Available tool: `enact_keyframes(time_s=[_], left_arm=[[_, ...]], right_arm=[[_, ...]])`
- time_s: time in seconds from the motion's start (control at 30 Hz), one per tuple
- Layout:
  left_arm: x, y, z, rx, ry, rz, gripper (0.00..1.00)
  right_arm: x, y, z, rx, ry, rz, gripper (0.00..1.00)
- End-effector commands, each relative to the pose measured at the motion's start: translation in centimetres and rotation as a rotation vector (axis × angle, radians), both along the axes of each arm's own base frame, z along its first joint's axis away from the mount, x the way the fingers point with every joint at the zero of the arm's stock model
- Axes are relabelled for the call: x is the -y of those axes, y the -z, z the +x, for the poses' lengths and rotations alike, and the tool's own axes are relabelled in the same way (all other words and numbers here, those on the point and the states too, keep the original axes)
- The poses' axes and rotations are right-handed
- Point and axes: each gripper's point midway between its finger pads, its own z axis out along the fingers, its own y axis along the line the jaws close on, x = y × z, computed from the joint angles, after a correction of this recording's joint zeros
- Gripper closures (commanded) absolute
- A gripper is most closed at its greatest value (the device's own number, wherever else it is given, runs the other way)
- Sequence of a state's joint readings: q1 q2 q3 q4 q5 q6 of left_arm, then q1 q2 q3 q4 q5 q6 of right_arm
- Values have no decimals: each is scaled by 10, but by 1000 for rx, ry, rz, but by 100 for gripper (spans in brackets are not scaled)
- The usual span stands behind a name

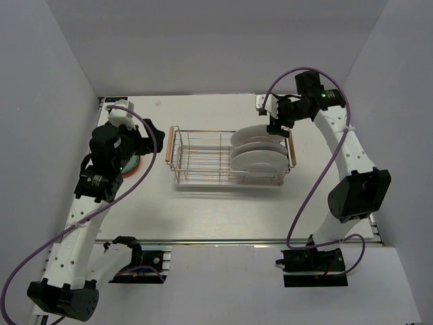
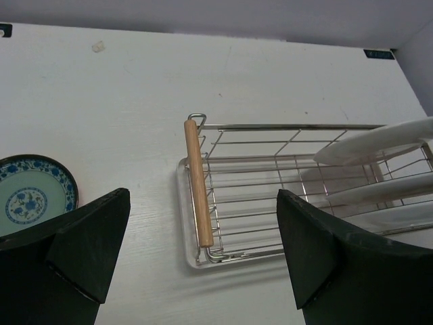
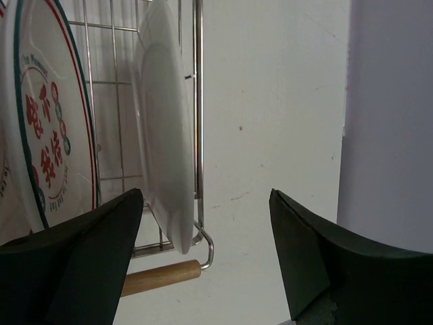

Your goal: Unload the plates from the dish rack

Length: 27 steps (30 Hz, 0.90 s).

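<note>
The chrome dish rack (image 1: 203,159) with wooden handles stands mid-table. Three white plates (image 1: 258,154) lean on edge at its right end. In the right wrist view a plain white plate (image 3: 166,128) is the outermost, and behind it stands a plate (image 3: 40,122) with a green rim and red characters. My right gripper (image 1: 276,128) hangs open over the rack's right end. The plain plate's rim lies between its fingers, close to the left one (image 3: 95,257). My left gripper (image 1: 143,139) is open and holds nothing, left of the rack. A teal patterned plate (image 2: 30,196) lies flat beneath it.
The rack's left handle (image 2: 198,183) and its bare wire slots (image 2: 270,189) lie ahead of the left gripper (image 2: 203,250). An orange-red rim (image 1: 130,169) shows under the left arm. The back wall (image 3: 392,115) is close beside the right gripper (image 3: 206,210).
</note>
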State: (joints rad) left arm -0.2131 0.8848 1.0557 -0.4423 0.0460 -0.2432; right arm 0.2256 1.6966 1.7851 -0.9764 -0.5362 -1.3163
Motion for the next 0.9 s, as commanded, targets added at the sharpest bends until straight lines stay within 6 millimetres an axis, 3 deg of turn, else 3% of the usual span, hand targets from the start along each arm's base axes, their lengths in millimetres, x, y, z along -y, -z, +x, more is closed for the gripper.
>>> enact_keyframes(time_s=[0.0,0.17,0.4,0.5,0.87], left_arm=[[8,3,-1,-8,55,14,2],[13,8,2,-16,79,10,2],[11,10,1,-23,66,10,2],[10,12,1,-28,62,15,2],[10,12,-2,-25,62,8,2]], right_arm=[[-14,-5,-8,-1,-78,12,20],[-23,2,-4,-17,-98,19,26],[-31,15,-10,-56,-137,25,53],[-35,17,-17,-73,-166,33,58],[-42,-6,-35,-30,-227,45,88]])
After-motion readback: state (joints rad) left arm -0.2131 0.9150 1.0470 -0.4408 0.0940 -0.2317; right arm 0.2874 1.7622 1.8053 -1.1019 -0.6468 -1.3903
